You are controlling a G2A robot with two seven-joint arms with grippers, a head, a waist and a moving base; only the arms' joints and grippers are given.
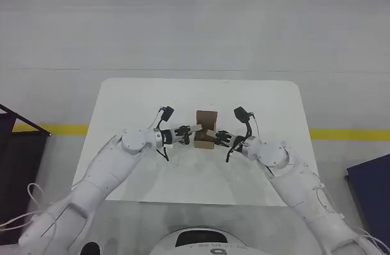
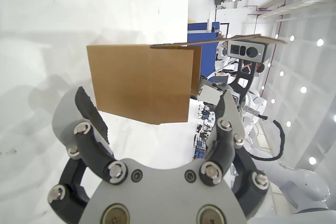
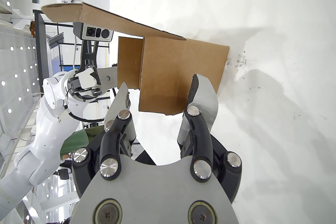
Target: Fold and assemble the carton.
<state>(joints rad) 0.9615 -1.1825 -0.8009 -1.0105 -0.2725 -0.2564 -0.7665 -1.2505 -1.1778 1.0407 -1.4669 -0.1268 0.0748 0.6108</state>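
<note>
Left gripper [image 2: 153, 92] fingers spread, right gripper [image 3: 160, 82] likewise, flanking carton [image 3: 181, 70] standing at middle of table [image 1: 137, 102], lid and side flaps raised. Probably mid-assembly, flaps not yet folded. Next: close in from both sides, steady walls, press flaps down squarely.

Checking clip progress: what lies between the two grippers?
The brown carton stands between the left gripper and the right gripper, as the top view shows.
</note>
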